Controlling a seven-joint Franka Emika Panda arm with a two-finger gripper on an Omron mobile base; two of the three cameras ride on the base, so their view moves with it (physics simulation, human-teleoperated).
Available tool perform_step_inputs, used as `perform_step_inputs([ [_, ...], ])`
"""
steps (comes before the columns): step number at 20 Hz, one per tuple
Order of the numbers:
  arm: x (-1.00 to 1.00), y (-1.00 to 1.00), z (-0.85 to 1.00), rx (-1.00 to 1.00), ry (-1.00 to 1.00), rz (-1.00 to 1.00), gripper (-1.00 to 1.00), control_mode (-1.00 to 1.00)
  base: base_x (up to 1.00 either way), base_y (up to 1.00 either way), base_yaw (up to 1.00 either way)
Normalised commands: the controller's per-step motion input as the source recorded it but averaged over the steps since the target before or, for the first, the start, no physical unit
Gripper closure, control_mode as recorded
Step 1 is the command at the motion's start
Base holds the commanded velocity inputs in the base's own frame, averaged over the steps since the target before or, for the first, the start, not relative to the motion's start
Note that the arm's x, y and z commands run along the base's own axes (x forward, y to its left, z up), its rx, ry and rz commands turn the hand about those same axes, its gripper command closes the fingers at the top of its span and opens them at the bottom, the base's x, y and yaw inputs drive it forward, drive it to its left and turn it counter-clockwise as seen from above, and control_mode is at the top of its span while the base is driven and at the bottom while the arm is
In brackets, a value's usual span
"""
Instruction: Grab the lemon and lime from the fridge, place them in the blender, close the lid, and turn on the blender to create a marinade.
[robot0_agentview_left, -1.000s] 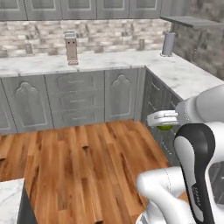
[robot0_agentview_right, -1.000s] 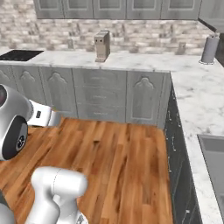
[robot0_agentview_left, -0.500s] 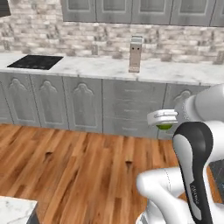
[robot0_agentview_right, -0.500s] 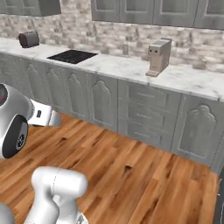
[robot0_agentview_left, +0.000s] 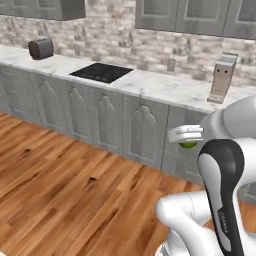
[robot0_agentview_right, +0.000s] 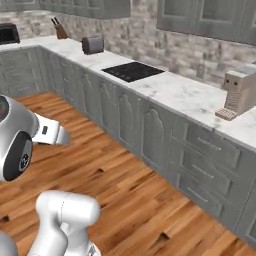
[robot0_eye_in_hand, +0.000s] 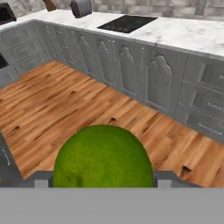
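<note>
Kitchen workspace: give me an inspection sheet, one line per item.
Surface: white marble counter on grey cabinets; wood plank floor.
Job's things: lime held in the gripper; a green sliver of it shows in the left base view.
Clutter: toaster, black cooktop, coffee machine, knife block.
Grippers: gripper shut on the lime.
Cables: nothing seen.
Surroundings: stone-tile backsplash, grey upper cabinets.
</note>
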Motion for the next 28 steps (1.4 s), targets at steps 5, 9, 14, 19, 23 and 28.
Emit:
perform_step_inputs([
  [5, 0.0, 0.0, 0.0, 0.0, 0.0, 0.0, 1.0, 1.0, 1.0, -0.26, 0.57],
  [9, 0.0, 0.0, 0.0, 0.0, 0.0, 0.0, 1.0, 1.0, 1.0, -0.18, 0.67],
  [14, 0.0, 0.0, 0.0, 0.0, 0.0, 0.0, 1.0, 1.0, 1.0, -0.15, 0.69],
  [19, 0.0, 0.0, 0.0, 0.0, 0.0, 0.0, 1.0, 1.0, 1.0, -0.16, 0.67],
  [23, 0.0, 0.0, 0.0, 0.0, 0.0, 0.0, 1.0, 1.0, 1.0, -0.16, 0.64],
  [28, 0.0, 0.0, 0.0, 0.0, 0.0, 0.0, 1.0, 1.0, 1.0, -0.16, 0.63],
])
